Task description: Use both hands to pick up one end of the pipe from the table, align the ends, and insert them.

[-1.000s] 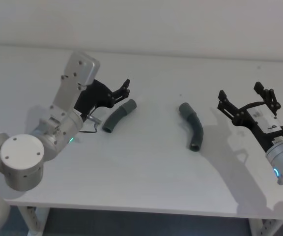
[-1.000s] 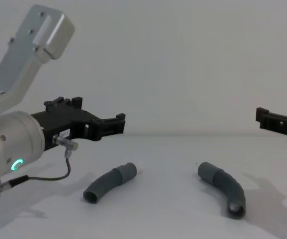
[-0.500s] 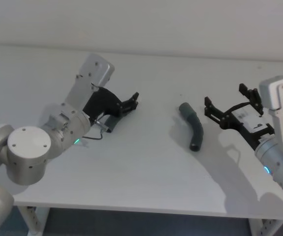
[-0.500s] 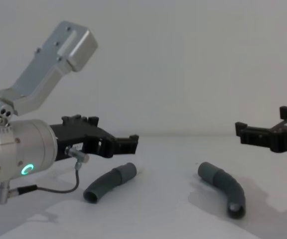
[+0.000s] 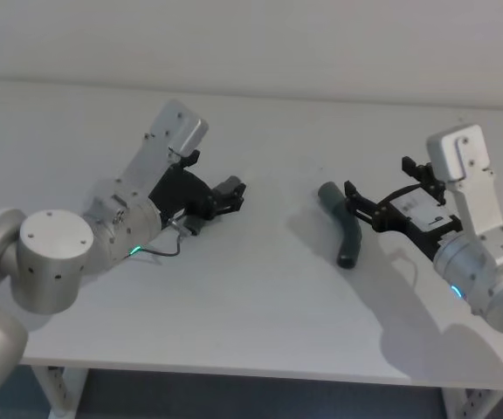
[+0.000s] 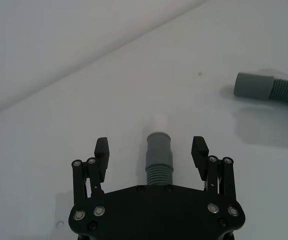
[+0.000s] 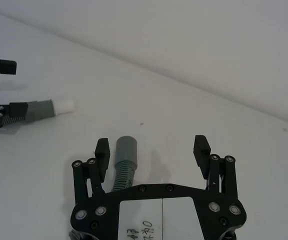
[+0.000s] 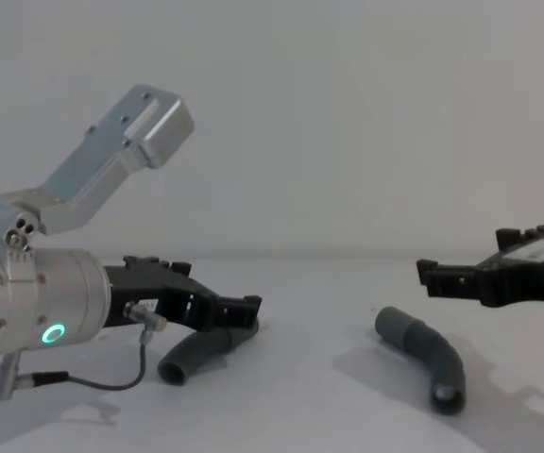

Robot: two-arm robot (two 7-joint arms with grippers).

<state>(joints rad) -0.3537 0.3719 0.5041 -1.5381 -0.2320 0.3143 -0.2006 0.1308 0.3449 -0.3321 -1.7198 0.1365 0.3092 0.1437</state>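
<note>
Two curved dark-grey ribbed pipe pieces lie on the white table (image 5: 260, 305). The left piece (image 8: 192, 357) sits under my left gripper (image 6: 150, 146), which is open. Its grey cuff (image 6: 159, 150) lies between the spread fingers, and its white spigot tip (image 7: 64, 106) points toward the table's middle. The right piece (image 5: 345, 229) lies at centre right. My right gripper (image 7: 151, 146) hovers open over its far end, and that socket cuff (image 7: 125, 149) sits close to one finger rather than centred. Whether either gripper touches its pipe piece I cannot tell.
A thin grey cable (image 8: 102, 382) loops from the left wrist down near the table. The table's front edge (image 5: 260, 374) runs below both arms. A bare stretch of table (image 5: 278, 209) separates the two pipe pieces.
Both grippers have moved inward and down toward their pipe pieces: the left now straddles the left piece's cuff, and the right has reached the right piece's far end. The pipe pieces have not moved.
</note>
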